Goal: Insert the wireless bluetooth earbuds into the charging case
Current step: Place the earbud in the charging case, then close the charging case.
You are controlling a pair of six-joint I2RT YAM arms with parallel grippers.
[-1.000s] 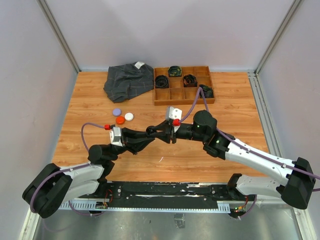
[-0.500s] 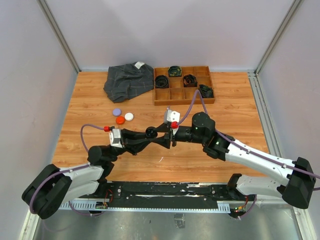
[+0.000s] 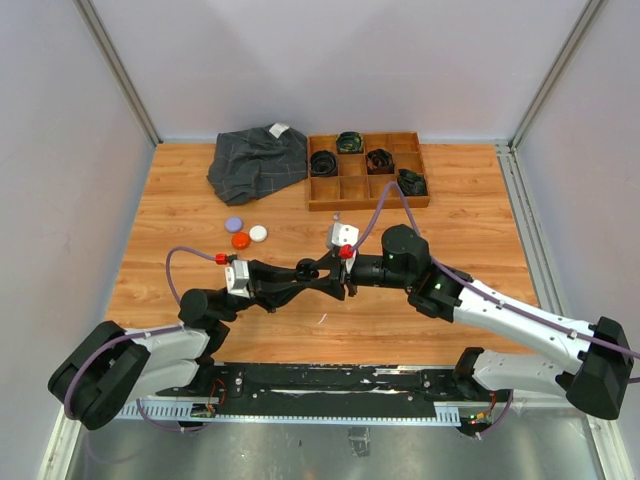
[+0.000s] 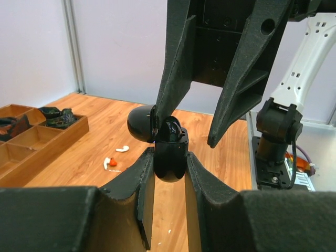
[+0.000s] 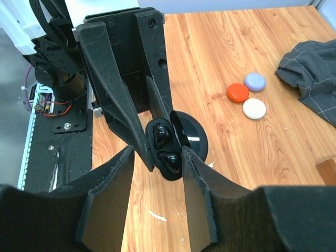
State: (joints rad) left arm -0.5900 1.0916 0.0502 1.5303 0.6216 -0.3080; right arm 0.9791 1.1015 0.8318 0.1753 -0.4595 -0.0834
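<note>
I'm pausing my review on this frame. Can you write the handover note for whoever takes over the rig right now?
Left gripper: jaws shut on the black charging case, held up over the table with its lid open.
Right gripper: jaws open either side of the case, holding nothing.
Earbuds: two black earbuds appear seated in the case. Two white earbuds and an orange-red earbud lie loose on the table.
Done: the black pair looks inserted.
Left: probably confirm that they are seated and close the lid. The three loose earbuds are not in any case.
</note>
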